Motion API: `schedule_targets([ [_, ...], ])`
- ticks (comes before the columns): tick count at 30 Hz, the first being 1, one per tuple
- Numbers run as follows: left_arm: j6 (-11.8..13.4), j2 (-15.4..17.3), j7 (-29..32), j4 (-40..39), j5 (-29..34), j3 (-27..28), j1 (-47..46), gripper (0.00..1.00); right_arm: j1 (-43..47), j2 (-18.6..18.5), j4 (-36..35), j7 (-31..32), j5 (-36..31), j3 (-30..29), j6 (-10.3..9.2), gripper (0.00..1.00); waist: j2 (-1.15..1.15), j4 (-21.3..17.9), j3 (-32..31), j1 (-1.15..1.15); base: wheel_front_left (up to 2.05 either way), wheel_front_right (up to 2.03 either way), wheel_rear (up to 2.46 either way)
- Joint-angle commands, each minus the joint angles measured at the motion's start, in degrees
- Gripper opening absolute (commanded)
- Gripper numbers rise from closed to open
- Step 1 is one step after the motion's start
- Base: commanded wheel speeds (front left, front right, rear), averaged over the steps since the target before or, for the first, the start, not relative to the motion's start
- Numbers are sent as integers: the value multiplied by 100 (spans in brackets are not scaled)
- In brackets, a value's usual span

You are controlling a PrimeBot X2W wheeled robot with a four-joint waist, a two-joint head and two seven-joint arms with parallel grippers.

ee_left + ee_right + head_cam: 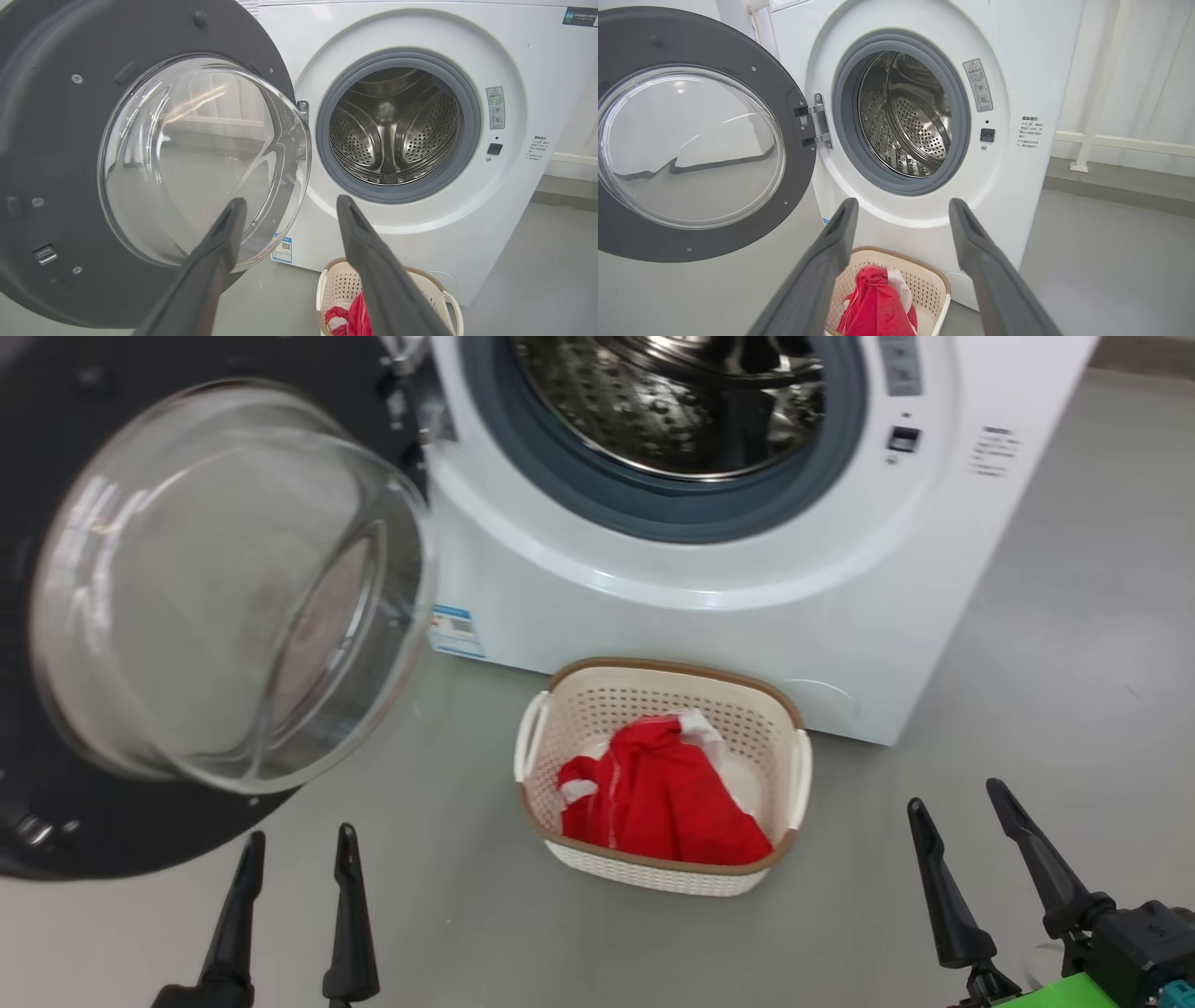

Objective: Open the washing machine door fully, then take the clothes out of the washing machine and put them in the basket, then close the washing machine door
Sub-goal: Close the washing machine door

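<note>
Head view: clothes (pixel 667 793) in basket (pixel 653 677), washing machine (pixel 709 616) looks emptied;
Door (pixel 215 588): wide for reach; you'd shut it next;
Jaws: left gripper (pixel 301 835), right gripper (pixel 957 796) spread wide, empty.

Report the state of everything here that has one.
washing machine door, wide open.
washing machine, open, nothing seen inside.
basket, upright before the machine.
clothes, bundled inside it.
left gripper, jaws open, empty.
right gripper, jaws open, empty.
</note>
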Motion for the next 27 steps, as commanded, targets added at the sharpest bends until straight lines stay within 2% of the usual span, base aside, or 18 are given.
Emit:
schedule_targets([
  [1,44,70,-62,-133,41,252,-100,100,-174,-81,-184,20,-24,139,28,100,0,353,-84,0,0,0,0],
  [15,149,34,-74,-194,42,320,-9,100,-157,-81,-233,59,-13,203,28,100,0,990,-112,0,0,0,0],
  [27,170,10,-85,-141,-14,438,16,100,-185,-81,-241,107,-32,237,28,100,0,1233,-88,0,0,0,0],
])
